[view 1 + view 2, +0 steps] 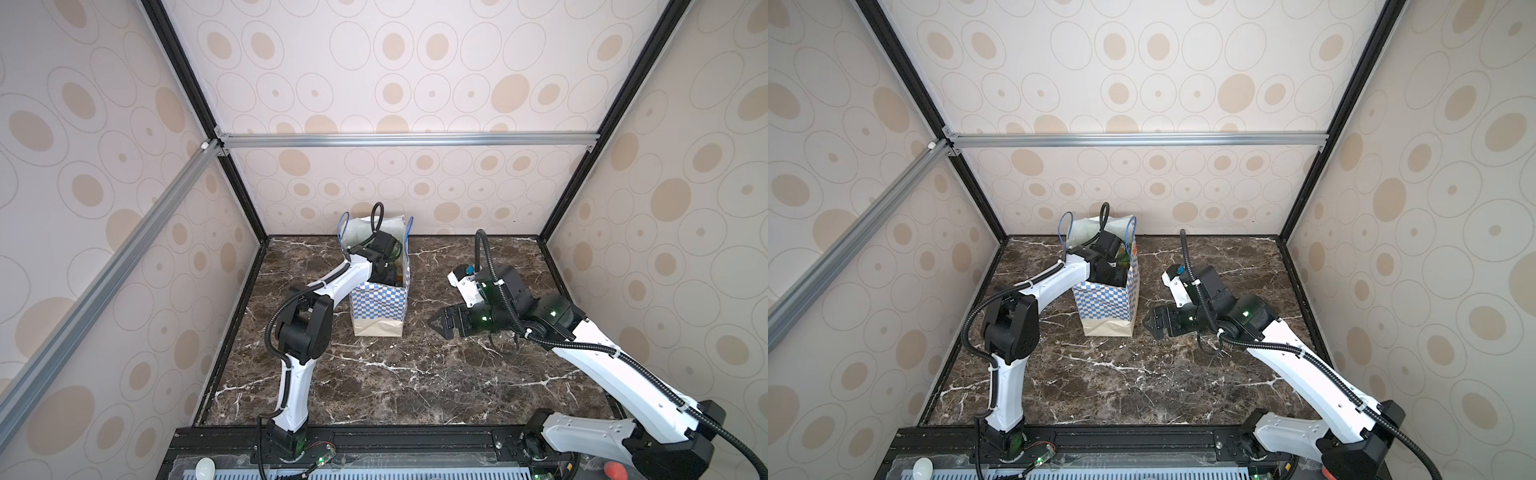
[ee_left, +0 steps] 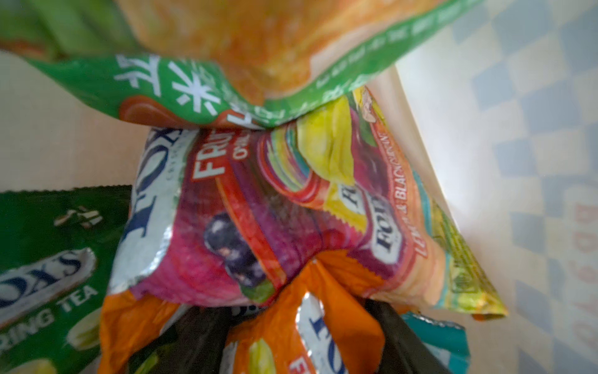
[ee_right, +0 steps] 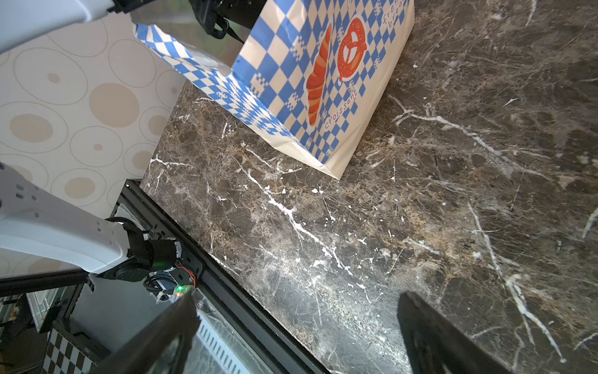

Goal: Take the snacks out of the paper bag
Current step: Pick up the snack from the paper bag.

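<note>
Left fingers [image 2: 200,336]: dark, deep inside the paper bag [image 2: 534,162]. One stands on each side of the orange packet [image 2: 349,291] and both touch its film. Whether they clamp it cannot be told.
Right fingers [image 3: 433,336]: spread wide, with bare worktop [image 3: 420,194] showing between them. In both top views they [image 1: 440,322] [image 1: 1152,324] point at the bag's base, near it but apart.
Orange packet: gathered into folds between the left fingers, with a white label partly showing.
Purple fruit packet [image 2: 259,210]: rests against the orange packet, its far edge at the bag's inner wall.
Light green packet [image 2: 181,90]: bears white characters and overlaps the purple one.
Dark green tea packet [image 2: 48,259]: lies beside the purple one.
Teal packet [image 2: 437,336]: only a corner shows, by the wall.
Snacks: every packet in view lies inside the bag.
Paper bag [image 1: 378,303] [image 1: 1104,303]: upright on the worktop toward the back wall, mouth open. It is blue-and-white checkered above a tan base. The side [image 3: 291,81] facing the right arm carries a croissant and a pretzel.
Left arm [image 1: 332,282]: bends over the rim, its wrist sunk in the mouth.
Worktop [image 1: 415,374]: dark brown marble pattern with white veins.
</note>
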### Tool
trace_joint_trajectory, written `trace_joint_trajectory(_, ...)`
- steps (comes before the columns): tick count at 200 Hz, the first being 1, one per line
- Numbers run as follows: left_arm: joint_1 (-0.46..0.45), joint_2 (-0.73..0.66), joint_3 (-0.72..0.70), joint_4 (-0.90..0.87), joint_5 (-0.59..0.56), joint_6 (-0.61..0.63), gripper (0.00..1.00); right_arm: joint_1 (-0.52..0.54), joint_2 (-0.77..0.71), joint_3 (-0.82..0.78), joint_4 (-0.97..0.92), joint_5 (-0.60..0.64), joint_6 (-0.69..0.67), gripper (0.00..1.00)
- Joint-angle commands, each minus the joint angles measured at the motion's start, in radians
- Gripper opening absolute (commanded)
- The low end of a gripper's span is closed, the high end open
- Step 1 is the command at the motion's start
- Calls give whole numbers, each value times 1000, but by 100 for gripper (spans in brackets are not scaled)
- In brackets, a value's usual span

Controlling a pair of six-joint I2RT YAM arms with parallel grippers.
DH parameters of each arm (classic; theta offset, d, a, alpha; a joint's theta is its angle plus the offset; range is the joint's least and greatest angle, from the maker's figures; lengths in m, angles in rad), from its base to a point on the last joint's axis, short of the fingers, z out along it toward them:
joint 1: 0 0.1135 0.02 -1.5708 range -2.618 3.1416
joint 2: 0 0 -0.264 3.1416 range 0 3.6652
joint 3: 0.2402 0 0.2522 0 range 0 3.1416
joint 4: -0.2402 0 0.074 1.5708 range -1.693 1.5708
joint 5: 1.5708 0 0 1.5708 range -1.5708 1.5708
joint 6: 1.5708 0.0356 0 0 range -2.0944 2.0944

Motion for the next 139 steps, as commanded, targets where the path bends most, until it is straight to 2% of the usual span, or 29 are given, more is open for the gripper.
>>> trace_joint_trajectory(1,7,55,-45,-63,20,6,50,9,-11,1,6,-10,14,100)
trace_joint_trajectory(21,7,36,-36,-56,30,15,27,8,-16,-1,6,-11,20,100)
trace_joint_trajectory(54,7,-21,20,-54,41,22,0,9,-27,5,9,-2,26,100)
trace_joint_trajectory(116,5,-151,124,-44,12,26,0,8,-52,38,22,156,57,100)
trace_joint_trajectory(139,1,-188,171,-41,15,30,0,9,-59,47,56,167,63,100)
